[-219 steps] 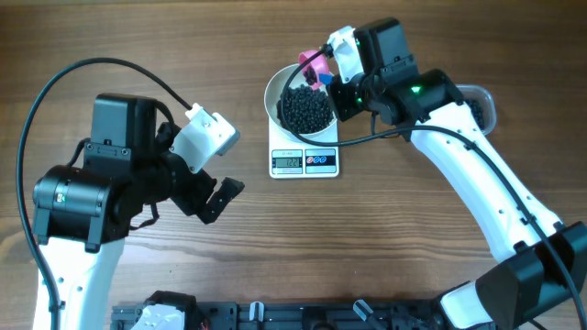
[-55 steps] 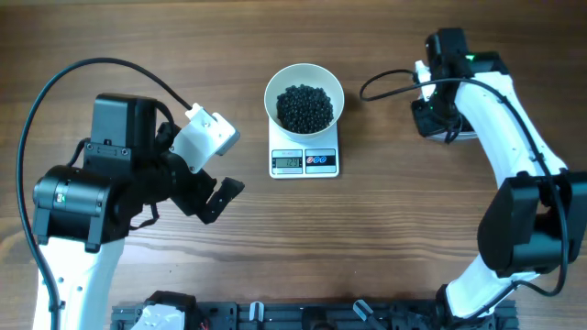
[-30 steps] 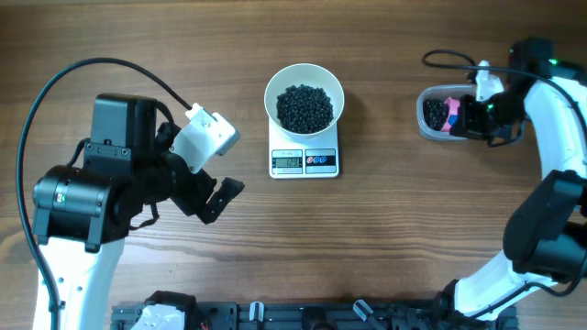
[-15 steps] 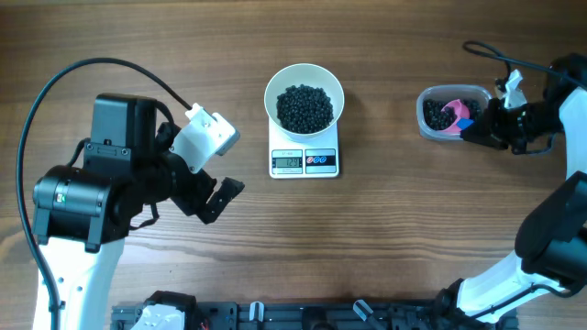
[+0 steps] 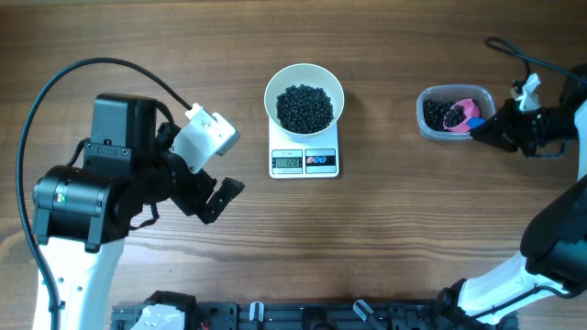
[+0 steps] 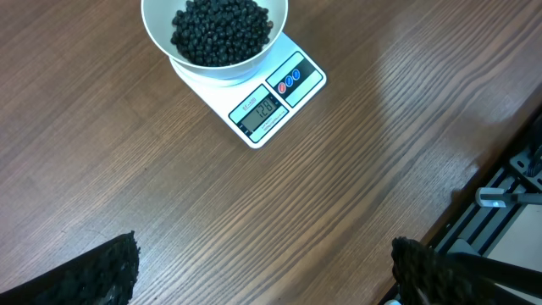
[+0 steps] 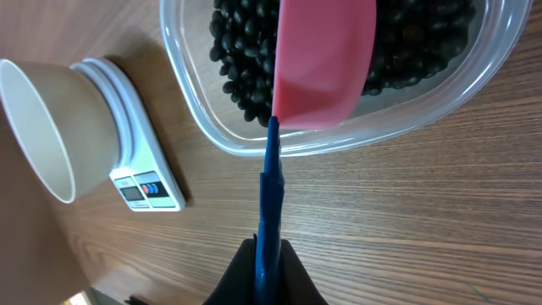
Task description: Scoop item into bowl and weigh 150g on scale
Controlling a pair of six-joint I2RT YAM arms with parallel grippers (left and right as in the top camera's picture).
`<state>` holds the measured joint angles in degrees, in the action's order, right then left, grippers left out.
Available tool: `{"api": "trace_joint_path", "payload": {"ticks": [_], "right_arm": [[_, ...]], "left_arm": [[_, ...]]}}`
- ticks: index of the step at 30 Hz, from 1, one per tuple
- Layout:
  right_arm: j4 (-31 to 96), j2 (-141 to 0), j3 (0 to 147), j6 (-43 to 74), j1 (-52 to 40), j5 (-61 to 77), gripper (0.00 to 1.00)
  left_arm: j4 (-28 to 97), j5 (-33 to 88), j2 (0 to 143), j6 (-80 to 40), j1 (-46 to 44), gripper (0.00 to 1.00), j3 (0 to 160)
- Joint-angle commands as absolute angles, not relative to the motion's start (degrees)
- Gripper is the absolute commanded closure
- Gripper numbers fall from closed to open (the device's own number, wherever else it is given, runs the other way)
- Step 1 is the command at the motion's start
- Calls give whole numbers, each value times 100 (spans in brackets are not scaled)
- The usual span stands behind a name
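At right-hand tub point(image 5: 427, 129), scoop point(image 5: 465, 114) now brought back from bowl point(image 5: 274, 85); right pincer point(image 7: 269, 264) clamped on blue handle. Beans point(image 5: 304, 107) heaped in bowl on scale point(image 5: 304, 162); reading seemingly short, another scoop judged needed. Left pincer point(image 6: 262, 269) held apart, idle.

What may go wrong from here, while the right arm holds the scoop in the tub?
1. The right gripper pinches the scoop only by its thin handle; loaded, it may twist and spill beans on the way.
2. Pushing into the beans may slide the clear tub.
3. The bowl already holds many beans, so a full scoop may overshoot on the scale.
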<state>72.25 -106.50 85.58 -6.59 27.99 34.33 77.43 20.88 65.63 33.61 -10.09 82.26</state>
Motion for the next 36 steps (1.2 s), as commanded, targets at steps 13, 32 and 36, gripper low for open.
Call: {"api": "trace_joint_path", "payload": {"ticks": [13,32,36], "right_arm": [[7522,-10656,8517,-600,3111,3975,96],[7439,-9771,8517,-226,3013,5795,95],[7172,-9542,8517,84,2703,5817,95]], "left_arm": [[7745,2158,6541,3426,-967,0,8315],[7745,2158,6541,3426,-967,0,8315],[7745,2158,6541,3426,-967,0,8315]]}}
